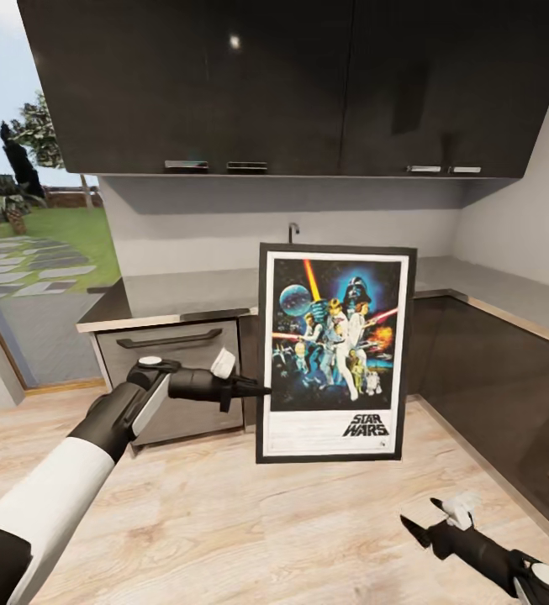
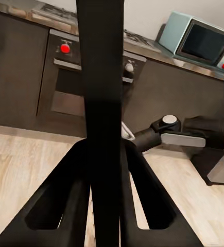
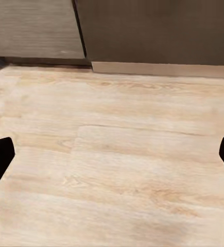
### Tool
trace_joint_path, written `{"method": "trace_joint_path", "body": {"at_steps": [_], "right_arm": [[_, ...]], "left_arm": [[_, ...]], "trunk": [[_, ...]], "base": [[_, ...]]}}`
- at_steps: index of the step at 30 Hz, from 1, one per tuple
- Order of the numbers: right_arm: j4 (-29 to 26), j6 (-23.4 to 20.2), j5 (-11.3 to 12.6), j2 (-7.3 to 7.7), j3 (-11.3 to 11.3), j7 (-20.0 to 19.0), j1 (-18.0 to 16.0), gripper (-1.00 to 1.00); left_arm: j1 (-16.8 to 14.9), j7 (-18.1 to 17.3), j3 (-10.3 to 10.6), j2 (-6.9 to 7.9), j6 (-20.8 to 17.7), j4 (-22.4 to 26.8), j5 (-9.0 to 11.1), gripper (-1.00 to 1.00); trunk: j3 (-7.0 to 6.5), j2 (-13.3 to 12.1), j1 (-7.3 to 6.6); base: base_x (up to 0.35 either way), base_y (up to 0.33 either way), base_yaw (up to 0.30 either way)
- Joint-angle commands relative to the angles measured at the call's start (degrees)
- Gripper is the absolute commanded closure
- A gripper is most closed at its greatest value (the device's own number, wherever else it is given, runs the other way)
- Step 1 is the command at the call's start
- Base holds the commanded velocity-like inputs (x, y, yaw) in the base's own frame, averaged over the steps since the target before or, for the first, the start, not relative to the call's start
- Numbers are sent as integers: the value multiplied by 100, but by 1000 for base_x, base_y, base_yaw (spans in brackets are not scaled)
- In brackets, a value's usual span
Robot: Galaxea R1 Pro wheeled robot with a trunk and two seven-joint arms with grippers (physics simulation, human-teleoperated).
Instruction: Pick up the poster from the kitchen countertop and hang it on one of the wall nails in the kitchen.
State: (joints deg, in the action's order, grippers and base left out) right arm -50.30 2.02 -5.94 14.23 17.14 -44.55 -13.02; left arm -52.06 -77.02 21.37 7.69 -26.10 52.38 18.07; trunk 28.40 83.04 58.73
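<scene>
Upper cabinets (image 1: pixel 291 84) and the grey countertop (image 1: pixel 182 294) span the wall ahead of me; no nail is visible on the strip of wall between them, so a hanging spot is not yet in sight.

The poster (image 1: pixel 335 353) is off the countertop, upright in the air, facing me. My left gripper (image 1: pixel 261 390) pinches its left frame edge, fingers closed on the thin black frame; in the left wrist view that frame (image 2: pixel 102 103) runs edge-on straight between the fingers (image 2: pixel 65 206). I judge the edge grip keeps the artwork clear and the top edge free for hooking.

My right gripper (image 1: pixel 425 517) hangs low over the wood floor (image 3: pixel 112 154), fingers spread wide, nothing between them, well apart from the poster, probably parked out of the way.
</scene>
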Motion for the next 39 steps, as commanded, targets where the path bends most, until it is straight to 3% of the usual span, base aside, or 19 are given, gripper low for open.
{"method": "trace_joint_path", "body": {"at_steps": [1, 4, 6, 8, 12, 15, 16, 22, 25, 30, 34, 39], "right_arm": [[20, -122, -62, 104, 21, -361, -183, -100], [68, -304, -59, 274, 23, -882, -405, -100], [169, -450, -56, 462, 25, -1621, -713, -100], [320, -505, -56, 574, 25, -2103, -966, -100], [705, -539, -62, 811, 21, -2764, -1378, -100], [917, -546, -64, 983, 19, -3031, -1566, -100], [1028, -547, -64, 1108, 15, -3214, -1658, -100], [1191, -549, -64, 1510, 10, -3964, -1903, -100], [1200, -547, -131, 1574, 7, -4137, -1956, -100], [1200, -545, -709, 1601, 6, -4252, -1989, -100], [1198, -545, -832, 1598, 1, -4309, -1993, -100], [1183, -545, -856, 1600, 0, -4460, -1994, -100]], "left_arm": [[-6, -24, 26, 7, -40, -16, 50, 100], [-6, -54, 30, 4, -38, -34, 56, 100], [-6, -77, 32, -1, -37, -57, 143, 100], [-6, -85, 37, -2, -36, -69, 227, 100], [-6, -91, 38, -4, -36, -82, 290, 100], [-6, -92, 39, -4, -36, -86, 304, 100], [-6, -93, 37, -4, -36, -90, 310, 100], [-6, -329, 45, -4, -36, -85, 314, 100], [-6, -398, 39, -1, -36, -92, 307, 100], [-6, -446, 88, 6, -41, -155, 291, 100], [-6, -454, 419, 7, -37, -254, 286, 100], [-6, -454, 562, 12, -31, -286, 281, 100]], "trunk": [[7, 4, 0], [7, 4, 0], [7, 4, 0], [7, 4, 0], [7, 4, 0], [7, 4, 0], [7, 4, 0], [7, 4, 0], [7, 4, 0], [7, 4, 0], [7, 4, 0], [7, 4, 0]], "base": [[0, 0, 0], [0, 0, 0], [0, 0, 0], [0, 0, 0], [0, 0, 0], [0, 0, 0], [0, 0, 0], [0, 0, 0], [0, 0, 0], [0, 0, 0], [0, 0, 0], [0, 0, 0]]}}
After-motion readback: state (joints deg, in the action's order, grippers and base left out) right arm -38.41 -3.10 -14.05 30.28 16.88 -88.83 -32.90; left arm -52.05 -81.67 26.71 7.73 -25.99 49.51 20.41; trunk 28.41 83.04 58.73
